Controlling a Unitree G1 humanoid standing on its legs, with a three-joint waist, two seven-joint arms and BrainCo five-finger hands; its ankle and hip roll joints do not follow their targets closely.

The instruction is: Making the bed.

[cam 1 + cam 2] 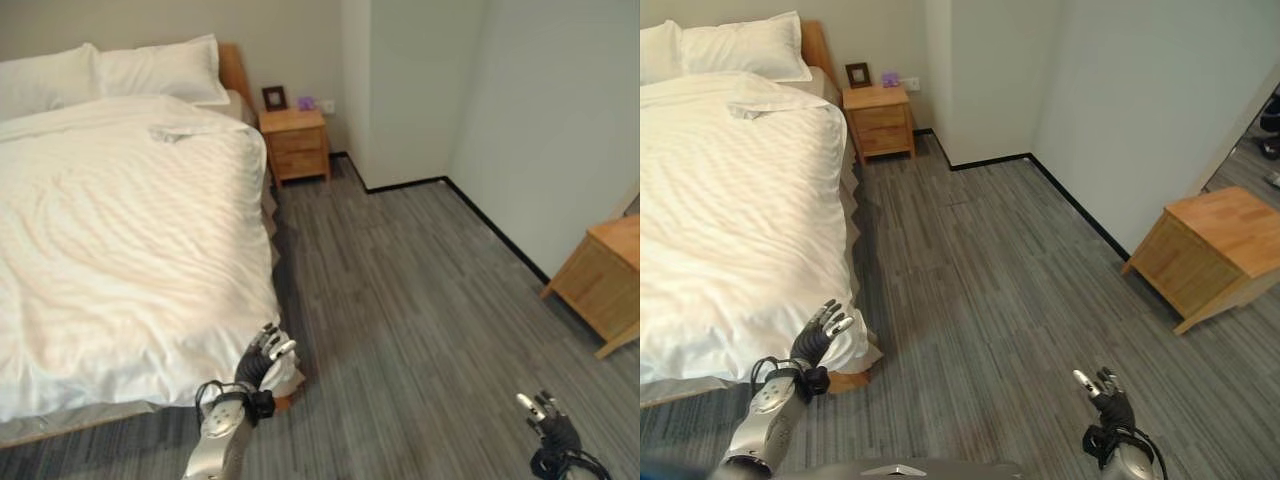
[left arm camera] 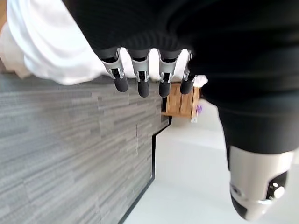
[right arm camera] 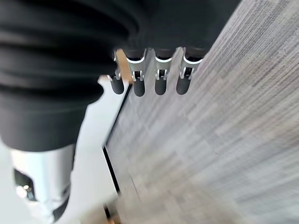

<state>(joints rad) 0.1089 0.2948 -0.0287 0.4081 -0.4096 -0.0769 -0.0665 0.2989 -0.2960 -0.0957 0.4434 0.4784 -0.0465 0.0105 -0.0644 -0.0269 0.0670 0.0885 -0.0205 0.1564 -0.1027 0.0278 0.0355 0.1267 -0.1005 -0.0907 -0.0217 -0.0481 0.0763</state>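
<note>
Bed [image 1: 120,230] at left, white duvet [image 1: 110,300] spread over it, two pillows [image 1: 150,68] at head. Left hand [image 1: 262,365] by duvet's near corner, fingers [image 2: 142,86] relaxed, empty. Right hand [image 1: 1110,400] over floor [image 1: 400,300], fingers straight, holding nothing.

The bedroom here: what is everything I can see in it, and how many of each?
Bed: one, wooden frame, on the robot's left.
Duvet: one, white, spread over the bed, slightly wrinkled.
Pillows: two, white, at the head of the bed.
Nightstand: one, light wood, beside the head of the bed.
Picture frame: one, dark, on the nightstand.
Small purple item: one, on the nightstand; too small to identify.
Wooden cabinet: one, light wood, against the wall on the right.
Floor: grey striped carpet.
Left hand: fingers relaxed, at the bed's near corner.
Right hand: fingers relaxed, over the floor.
</note>
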